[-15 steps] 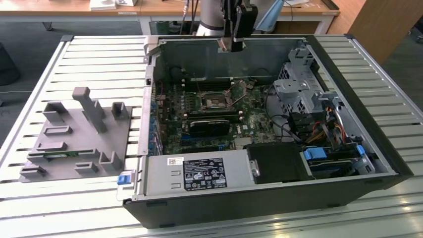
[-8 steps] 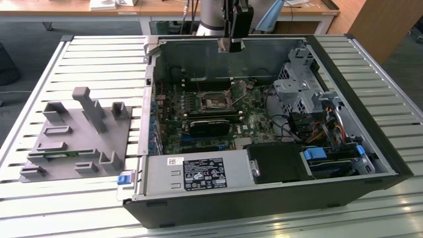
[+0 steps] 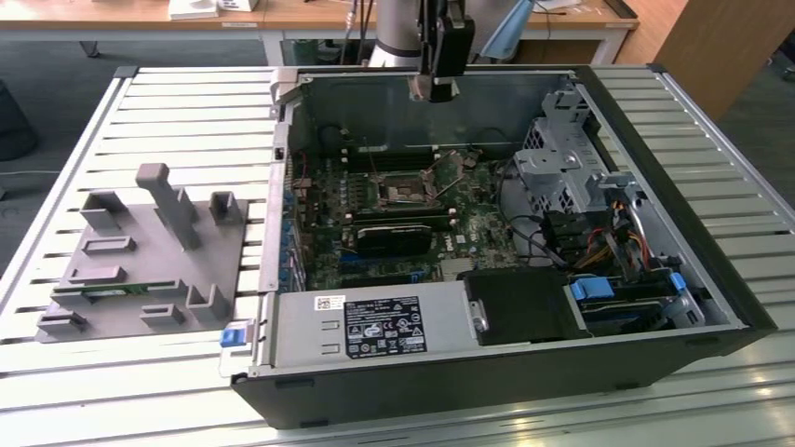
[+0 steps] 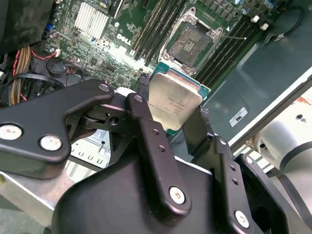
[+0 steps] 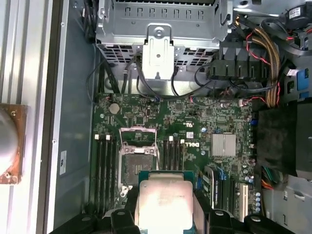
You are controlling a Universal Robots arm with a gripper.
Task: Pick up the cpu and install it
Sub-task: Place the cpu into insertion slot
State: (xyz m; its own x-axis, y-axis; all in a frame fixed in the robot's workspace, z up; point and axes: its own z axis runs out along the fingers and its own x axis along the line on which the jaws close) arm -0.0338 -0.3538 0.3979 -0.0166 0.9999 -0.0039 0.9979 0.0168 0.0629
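Shows the black two-fingered claw [image 4: 171,117] pinching the small flat square cpu with silver-grey metal top [image 4: 174,100] by two opposite edges, metal face turned toward the wrist cameras. Hangs high over the far side of the open black computer case [image 3: 695,279] on the slatted metal worktop [image 3: 186,112], well clear of the green motherboard [image 5: 195,122]. Places the dark square socket with metal frame [image 5: 137,163] apart from the chip: below it and toward the near side in the exterior view, apparently unfilled.
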